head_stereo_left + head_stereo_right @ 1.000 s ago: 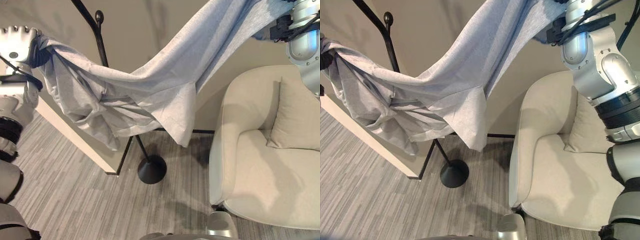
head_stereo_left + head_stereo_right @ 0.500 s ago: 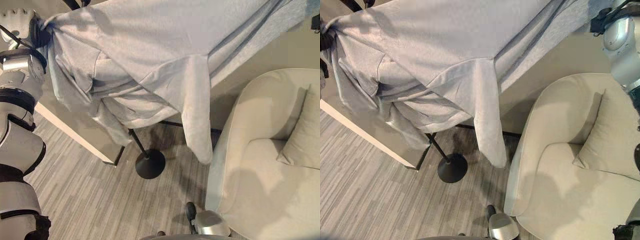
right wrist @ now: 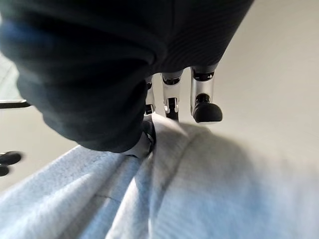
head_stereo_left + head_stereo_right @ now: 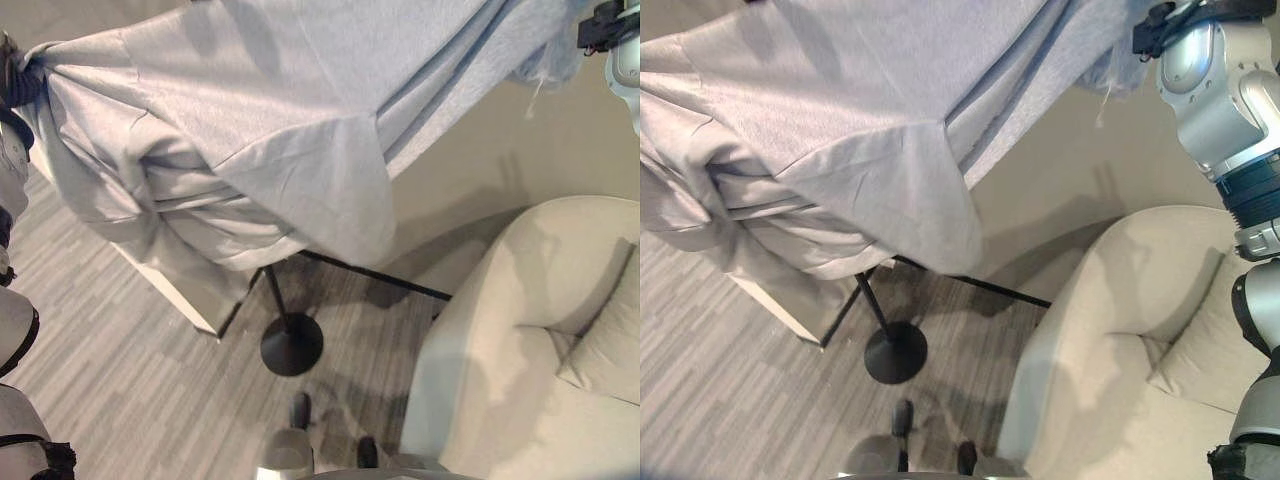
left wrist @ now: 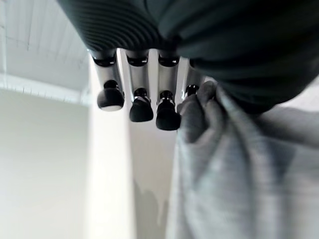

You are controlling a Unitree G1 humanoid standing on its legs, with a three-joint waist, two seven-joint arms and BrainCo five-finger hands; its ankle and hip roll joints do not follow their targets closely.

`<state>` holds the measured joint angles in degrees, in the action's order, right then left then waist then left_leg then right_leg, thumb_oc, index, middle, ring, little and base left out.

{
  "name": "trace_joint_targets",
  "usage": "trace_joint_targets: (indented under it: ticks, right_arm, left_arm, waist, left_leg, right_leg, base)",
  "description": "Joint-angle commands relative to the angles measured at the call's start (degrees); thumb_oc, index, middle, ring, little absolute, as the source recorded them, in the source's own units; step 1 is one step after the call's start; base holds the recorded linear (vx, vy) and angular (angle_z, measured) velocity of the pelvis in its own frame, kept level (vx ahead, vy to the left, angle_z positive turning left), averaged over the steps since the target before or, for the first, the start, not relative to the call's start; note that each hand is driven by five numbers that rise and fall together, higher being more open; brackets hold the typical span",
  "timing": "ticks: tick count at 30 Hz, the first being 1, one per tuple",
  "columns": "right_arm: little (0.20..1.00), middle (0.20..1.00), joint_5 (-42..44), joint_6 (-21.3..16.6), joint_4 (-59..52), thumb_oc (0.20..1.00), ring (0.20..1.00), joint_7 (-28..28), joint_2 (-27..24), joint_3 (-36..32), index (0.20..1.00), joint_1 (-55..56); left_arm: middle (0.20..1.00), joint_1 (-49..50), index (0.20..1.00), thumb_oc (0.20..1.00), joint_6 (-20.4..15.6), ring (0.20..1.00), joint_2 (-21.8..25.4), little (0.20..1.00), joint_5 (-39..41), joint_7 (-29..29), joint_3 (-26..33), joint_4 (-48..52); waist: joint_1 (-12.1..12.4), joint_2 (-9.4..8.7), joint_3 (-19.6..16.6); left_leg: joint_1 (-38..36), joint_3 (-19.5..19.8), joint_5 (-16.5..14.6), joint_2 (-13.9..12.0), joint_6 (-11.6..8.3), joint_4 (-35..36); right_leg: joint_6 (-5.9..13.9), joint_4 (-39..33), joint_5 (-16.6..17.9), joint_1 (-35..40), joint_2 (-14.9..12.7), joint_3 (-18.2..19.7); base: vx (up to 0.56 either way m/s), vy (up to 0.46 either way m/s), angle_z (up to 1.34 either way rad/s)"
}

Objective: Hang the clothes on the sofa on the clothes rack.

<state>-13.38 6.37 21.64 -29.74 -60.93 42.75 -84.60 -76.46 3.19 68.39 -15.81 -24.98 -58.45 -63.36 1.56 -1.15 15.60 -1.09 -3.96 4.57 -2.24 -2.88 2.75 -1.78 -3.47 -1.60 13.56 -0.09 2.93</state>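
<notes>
- The floor (image 4: 120, 350) was grey striped carpet; a plain beige wall stood behind, and a cream sofa (image 4: 520, 340) with a cushion (image 4: 605, 355) sat below and inboard of the right hand.
- The grey garment (image 4: 270, 130) was off the sofa and held up in the air, spread between the two hands, with its bulk sagging in folds below the left hand and one flap hanging free at mid-span.
- The left hand (image 5: 164, 107) pinched a gathered corner of the cloth between the thumb side and the nearest finger; the other fingers stood straight beside the bunch.
- The right hand (image 3: 172, 102) gripped the opposite edge, cloth pinched between the thumb and the nearest fingertips, with the outer finger clear of it.
- The clothes rack (image 4: 290, 345) showed its round black base and lower pole on the floor beneath the span, nearer the left hand; the upper part and hooks were hidden behind the cloth.
- Judged step: carrying and raising the garment over the rack; hanging not yet done.
- The next move would call for lowering the cloth so a fold catches on a hook, then releasing both grips.
- Risk: the hooks being hidden, the cloth could slide off the rack.
</notes>
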Motion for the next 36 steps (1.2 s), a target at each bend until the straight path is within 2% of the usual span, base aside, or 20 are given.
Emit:
trace_joint_targets:
  ticks: [1,8,10,11,13,14,15,17,18,19,20,21,23,25,26,27,28,29,30,36]
  right_arm:
    - [0.200,0.200,0.3,0.5,2.9,0.200,0.200,-0.8,-4.8,-1.0,0.200,-6.5]
    - [0.200,0.200,2.8,0.0,8.2,0.200,0.200,1.0,-2.2,0.6,0.200,-5.0]
    - [0.200,0.200,2.8,-0.2,9.4,0.200,0.200,1.4,-2.2,-0.7,0.200,-2.5]
    - [0.200,0.200,1.7,0.4,7.9,0.200,0.200,1.3,-2.6,-6.4,0.200,4.5]
    - [0.200,0.200,0.5,0.6,6.9,0.200,0.200,1.2,-3.2,-9.8,0.200,8.5]
    - [0.200,0.200,-0.7,0.5,5.7,0.200,0.200,0.7,-3.9,-16.3,0.200,15.6]
    - [0.200,0.200,-1.2,0.7,4.4,0.200,0.200,1.0,-3.8,-17.7,0.200,17.6]
    - [0.200,0.200,-2.9,0.6,1.4,0.200,0.200,0.8,-2.5,-27.0,0.200,28.4]
    - [0.200,0.200,-2.9,0.6,1.4,0.200,0.200,0.8,-2.5,-27.0,0.200,28.4]
    - [0.200,0.200,-5.7,0.2,-3.4,0.200,0.200,1.4,2.0,-39.7,0.200,43.9]
    - [0.200,0.200,-6.1,0.3,-4.3,0.200,0.200,1.6,2.1,-40.7,0.200,45.3]
    - [0.200,0.200,-6.4,-0.3,-5.5,0.200,0.200,1.9,5.0,-43.7,0.200,49.4]
    - [0.200,0.200,-7.2,-3.0,-12.9,0.200,0.200,5.6,18.1,-49.2,0.200,61.4]
    - [0.200,0.200,-6.1,-4.9,-14.1,0.200,0.200,7.2,23.1,-49.6,0.200,65.0]
    - [0.200,0.200,-4.4,-7.3,-14.8,0.200,0.200,8.4,27.9,-49.2,0.200,67.9]
    - [0.200,0.200,-4.4,-7.3,-14.9,0.200,0.200,8.5,27.9,-49.2,0.200,68.1]
    - [0.200,0.200,-3.6,-9.9,-16.1,0.200,0.200,10.4,30.0,-48.4,0.200,70.7]
    - [0.200,0.200,-3.2,-10.8,-16.7,0.200,0.200,11.3,31.0,-48.0,0.200,71.7]
    - [1.000,1.000,-2.2,-11.9,-17.5,1.000,1.000,12.6,32.8,-47.4,1.000,73.5]
    - [1.000,1.000,0.9,-12.1,-13.5,1.000,1.000,16.5,36.1,-48.0,1.000,81.6]
  left_arm:
    - [0.200,-2.9,0.200,0.200,1.5,0.200,2.4,0.200,-3.7,-1.1,-1.3,-4.8]
    - [0.200,5.7,0.200,0.200,2.0,0.200,-1.2,0.200,-5.0,1.1,4.7,-7.8]
    - [0.200,9.7,0.200,0.200,2.3,0.200,-3.5,0.200,-5.2,1.2,9.3,-7.3]
    - [0.200,15.1,0.200,0.200,2.4,0.200,-6.1,0.200,-5.4,0.5,16.2,-4.8]
    - [0.200,18.2,0.200,0.200,2.5,0.200,-7.6,0.200,-5.9,0.0,20.2,-2.3]
    - [0.200,23.8,0.200,0.200,2.6,0.200,-11.1,0.200,-6.4,-1.5,28.4,2.1]
    - [0.200,25.5,0.200,0.200,3.0,0.200,-10.9,0.200,-6.9,-1.5,29.4,3.4]
    - [0.200,34.1,0.200,0.200,3.4,0.200,-15.4,0.200,-8.1,-3.0,39.6,11.4]
    - [0.200,34.1,0.200,0.200,3.4,0.200,-15.4,0.200,-8.1,-3.0,39.6,11.4]
    - [0.200,45.0,0.200,0.200,4.0,0.200,-23.7,0.200,-10.3,-4.4,50.7,21.6]
    - [0.200,45.9,0.200,0.200,4.2,0.200,-23.8,0.200,-10.7,-4.2,51.0,22.5]
    - [0.200,49.1,0.200,0.200,3.8,0.200,-26.9,0.200,-11.2,-3.8,52.7,24.4]
    - [0.200,57.4,0.200,0.200,1.8,0.200,-39.5,0.200,-8.0,-1.4,55.5,27.4]
    - [0.200,59.8,0.200,0.200,0.3,0.200,-46.5,0.200,-1.9,0.2,58.1,28.9]
    - [0.467,62.6,0.467,0.467,-1.4,0.467,-54.3,0.467,6.6,1.9,61.2,29.5]
    - [0.617,62.9,0.617,0.617,-1.4,0.617,-54.4,0.617,6.6,1.9,61.2,29.6]
    - [1.000,65.5,1.000,1.000,-2.7,1.000,-59.3,1.000,10.4,5.0,61.9,31.8]
    - [1.000,66.8,1.000,1.000,-3.2,1.000,-60.2,1.000,11.0,6.2,61.5,33.1]
    - [1.000,68.3,1.000,1.000,-3.7,1.000,-62.5,1.000,14.2,7.3,62.0,33.3]
    - [1.000,74.8,1.000,1.000,-4.7,1.000,-66.0,1.000,20.9,12.0,66.4,32.2]
  waist:
    - [-0.8,-3.61,-2.6]
    - [-1.5,-2.82,-2.9]
    - [-1.7,-2.36,-2.8]
    - [-2.3,-1.64,-2.4]
    - [-2.6,-1.40,-2.3]
    - [-3.0,-0.98,-1.7]
    - [-3.1,-1.05,-2.2]
    - [-3.6,-0.60,-2.0]
    - [-3.6,-0.60,-2.0]
    - [-4.5,-0.13,-1.9]
    - [-4.4,-0.19,-2.3]
    - [-4.8,0.02,-2.2]
    - [-5.8,0.68,-3.9]
    - [-6.2,0.98,-4.4]
    - [-6.7,1.40,-5.8]
    - [-6.8,1.50,-6.0]
    - [-7.0,1.92,-7.0]
    - [-7.0,2.17,-7.4]
    - [-6.8,2.42,-8.1]
    - [-6.3,2.93,-9.9]
  left_leg:
    - [-7.0,1.4,-3.6,1.9,1.77,2.2]
    - [-6.7,0.6,-4.3,2.7,1.81,2.2]
    - [-6.1,0.2,-4.4,2.7,1.79,2.2]
    - [-5.8,0.0,-4.4,2.6,1.73,2.2]
    - [-5.7,0.1,-4.4,2.6,1.71,2.2]
    - [-5.5,0.1,-4.2,2.7,1.69,2.2]
    - [-5.7,0.1,-4.5,2.7,1.68,2.2]
    - [-5.7,0.2,-4.5,2.7,1.71,2.2]
    - [-5.7,0.2,-4.5,2.7,1.71,2.2]
    - [-5.5,0.5,-4.5,2.9,1.90,2.2]
    - [-5.6,0.6,-4.7,2.9,1.89,2.2]
    - [-5.4,0.6,-4.5,2.8,1.96,2.2]
    - [-5.4,0.4,-4.5,2.5,2.05,2.2]
    - [-5.1,0.3,-4.2,2.2,2.15,2.2]
    - [-4.8,0.1,-4.3,2.0,2.19,2.2]
    - [-4.7,0.2,-4.3,2.0,2.18,2.2]
    - [-4.3,0.2,-4.2,1.8,2.21,2.2]
    - [-4.1,0.2,-4.2,1.6,2.18,2.2]
    - [-3.8,0.4,-4.3,1.4,2.10,2.2]
    - [-3.0,0.8,-4.2,0.9,1.78,2.2]
  right_leg:
    - [2.44,0.4,6.7,0.3,-6.3,-0.6]
    - [2.94,0.4,6.4,-0.9,-8.0,-1.0]
    - [3.06,0.3,6.2,-1.8,-8.1,-1.1]
    - [3.07,0.5,5.9,-2.6,-8.3,-1.3]
    - [3.07,0.5,5.7,-2.6,-8.3,-1.5]
    - [3.09,0.7,5.8,-3.0,-8.5,-1.4]
    - [3.10,0.7,5.6,-2.7,-8.5,-1.4]
    - [3.08,1.0,5.6,-3.1,-8.7,-1.4]
    - [3.08,1.0,5.6,-3.1,-8.7,-1.4]
    - [3.15,1.3,5.5,-3.8,-8.7,-1.3]
    - [3.16,1.3,5.3,-3.6,-8.8,-1.4]
    - [3.19,1.3,5.4,-4.0,-8.8,-1.3]
    - [3.33,1.0,5.4,-4.9,-8.7,-0.7]
    - [3.28,0.9,5.6,-5.3,-8.6,-0.3]
    - [3.23,0.4,5.5,-5.5,-8.3,0.0]
    - [3.22,0.3,5.5,-5.6,-8.3,0.0]
    - [3.25,0.1,5.7,-5.9,-8.0,0.2]
    - [3.25,0.0,5.8,-6.1,-8.0,0.2]
    - [3.24,-0.3,5.9,-6.4,-7.8,0.2]
    - [3.39,-0.6,6.0,-6.8,-7.1,0.1]
  base:
    - [0.06,0.078,-0.09]
    - [0.07,0.105,0.11]
    - [0.03,0.085,-0.28]
    - [0.03,0.069,-0.34]
    - [0.02,0.048,-0.15]
    - [0.02,0.033,-0.04]
    - [0.00,0.000,0.00]
    - [0.02,0.000,0.00]
    - [0.01,-0.023,-0.05]
    - [0.00,-0.022,-0.06]
    - [-0.01,-0.031,-0.04]
    - [-0.01,-0.028,-0.05]
    - [-0.01,-0.043,-0.14]
    - [-0.01,-0.041,-0.11]
    - [0.00,-0.032,-0.05]
    - [0.00,-0.038,-0.03]
    - [-0.01,-0.036,-0.05]
    - [-0.03,-0.063,-0.03]
    - [-0.03,-0.053,-0.01]
    - [-0.02,-0.047,0.02]
